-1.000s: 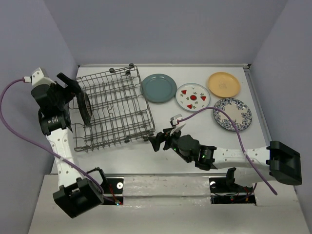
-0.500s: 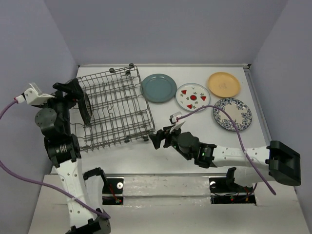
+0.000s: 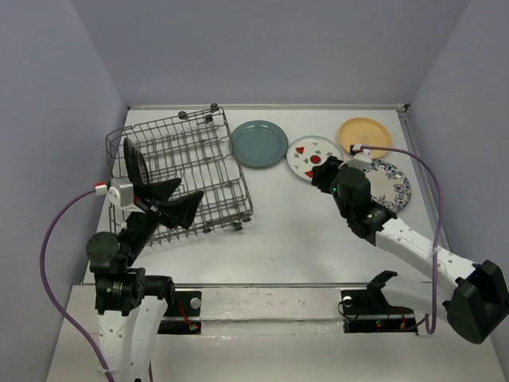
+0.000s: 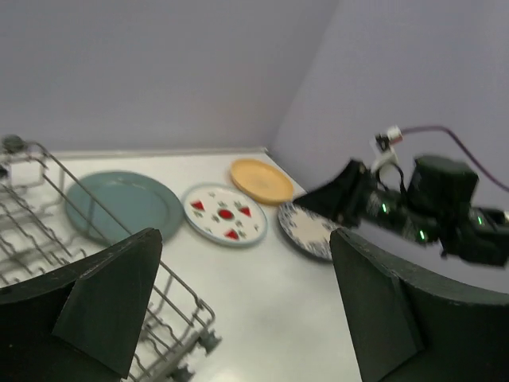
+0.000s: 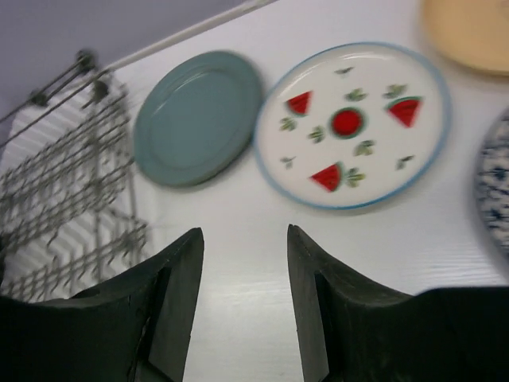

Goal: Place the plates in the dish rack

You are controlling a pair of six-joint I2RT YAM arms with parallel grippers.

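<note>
Where rt pincer [image 5: 242,239] hovers, spread and empty, watermelon plate [image 5: 350,123] is noted just ahead-right, flat on tabletop [image 5: 238,187]; lt pincer [image 4: 246,247], also spread, well apart.

A white table [image 3: 302,247] spreads across the scene, its surface matte and plain. Lilac-grey walls close it in on three sides: a back wall [image 3: 270,48] along the far edge, with a left wall [image 3: 48,87] and a right wall [image 3: 469,87] slanting in at the sides. A pale strip [image 3: 318,106] runs where the table meets the back wall. A brushed metal plate [image 3: 270,306] lies along the near edge.
</note>
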